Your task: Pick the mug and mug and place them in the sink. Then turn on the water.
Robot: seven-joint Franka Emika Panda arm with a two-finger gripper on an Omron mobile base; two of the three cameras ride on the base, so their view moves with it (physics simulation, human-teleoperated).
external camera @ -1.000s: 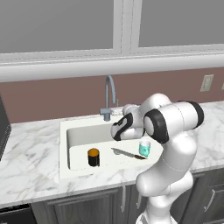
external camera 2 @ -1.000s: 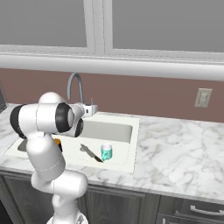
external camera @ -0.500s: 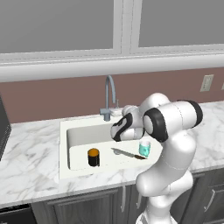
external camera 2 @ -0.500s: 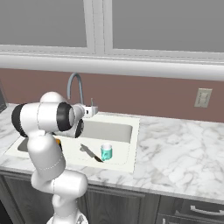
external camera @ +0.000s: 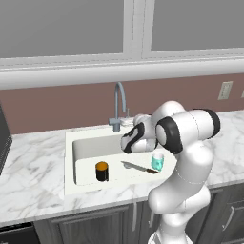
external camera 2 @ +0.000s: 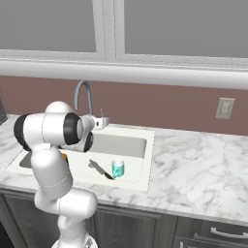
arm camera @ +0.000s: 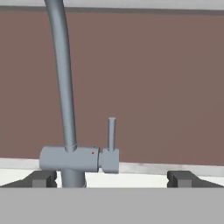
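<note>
Arm (external camera: pixel 186 143) bent forward, jaws wide apart

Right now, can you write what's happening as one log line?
mugs: both in sink | pincer: open, facing faucet lever | water: off

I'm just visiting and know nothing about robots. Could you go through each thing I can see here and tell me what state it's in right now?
black mug: upright in the sink.
teal mug: upright in the sink.
knife: lying flat between the mugs.
faucet: no water running, lever pointing straight up.
gripper: open, empty, facing the faucet base.
</note>
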